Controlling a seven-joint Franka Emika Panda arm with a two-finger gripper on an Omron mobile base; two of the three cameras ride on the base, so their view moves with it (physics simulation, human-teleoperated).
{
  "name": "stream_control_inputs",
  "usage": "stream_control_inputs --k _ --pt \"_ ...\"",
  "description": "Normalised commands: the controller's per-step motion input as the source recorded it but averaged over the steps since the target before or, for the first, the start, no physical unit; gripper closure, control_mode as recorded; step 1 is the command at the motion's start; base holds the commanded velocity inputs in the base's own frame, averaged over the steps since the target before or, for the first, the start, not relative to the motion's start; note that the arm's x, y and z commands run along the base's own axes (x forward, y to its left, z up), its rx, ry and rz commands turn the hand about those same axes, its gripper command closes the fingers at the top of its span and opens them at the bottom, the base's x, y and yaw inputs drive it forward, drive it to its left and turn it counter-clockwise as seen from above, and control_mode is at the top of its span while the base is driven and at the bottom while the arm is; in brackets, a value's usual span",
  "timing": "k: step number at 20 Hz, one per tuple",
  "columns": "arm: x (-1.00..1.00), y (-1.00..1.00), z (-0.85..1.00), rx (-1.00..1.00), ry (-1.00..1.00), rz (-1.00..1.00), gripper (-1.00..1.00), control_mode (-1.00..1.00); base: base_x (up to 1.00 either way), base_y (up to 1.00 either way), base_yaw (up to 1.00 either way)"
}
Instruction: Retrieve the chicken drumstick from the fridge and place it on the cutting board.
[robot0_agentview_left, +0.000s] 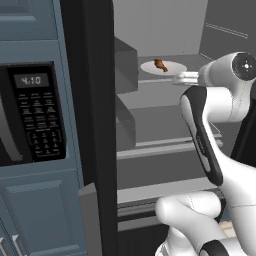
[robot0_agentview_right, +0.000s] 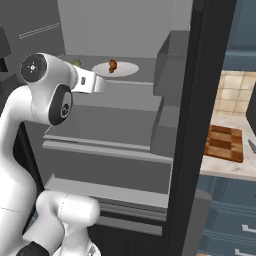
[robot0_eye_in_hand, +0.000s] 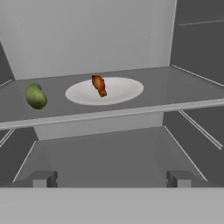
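The white arm (robot0_agentview_left: 202, 130) is bent up at the elbow, forearm reaching forward and roughly level. The gripper (robot0_eye_in_hand: 111, 178) has its jaws spread wide apart, gripping nothing at all.

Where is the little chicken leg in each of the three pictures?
Left base view: chicken drumstick upper middle, on the white plate on the fridge's top shelf.
Right base view: upper middle, same plate.
Hand view: just above centre.
Shared landmark: the white plate.

base views: behind arm, flanking, share fridge (robot0_agentview_left: 150, 130) shelves | hand view: close, facing plate (robot0_eye_in_hand: 105, 91)
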Motion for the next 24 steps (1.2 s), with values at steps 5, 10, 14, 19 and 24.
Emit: stream_control_inputs --k 5,10,14,19,24 --pt "0.2 0.0 -0.04 0.0 0.03 0.0 -1.0 -1.0 0.0 0.0 0.0" --pt "0.43 0.0 0.0 0.0 0.0 0.0 -1.0 -1.0 0.0 0.0 0.0" --pt "0.44 -0.01 0.29 0.0 -0.03 0.0 -1.0 -1.0 0.0 0.0 0.0" --pt "0.33 0.0 0.1 0.0 0.0 0.0 -1.0 -1.0 0.0 0.0 0.0" --pt "0.48 0.0 0.02 0.0 0.01 0.0 -1.0 -1.0 0.0 0.0 0.0"
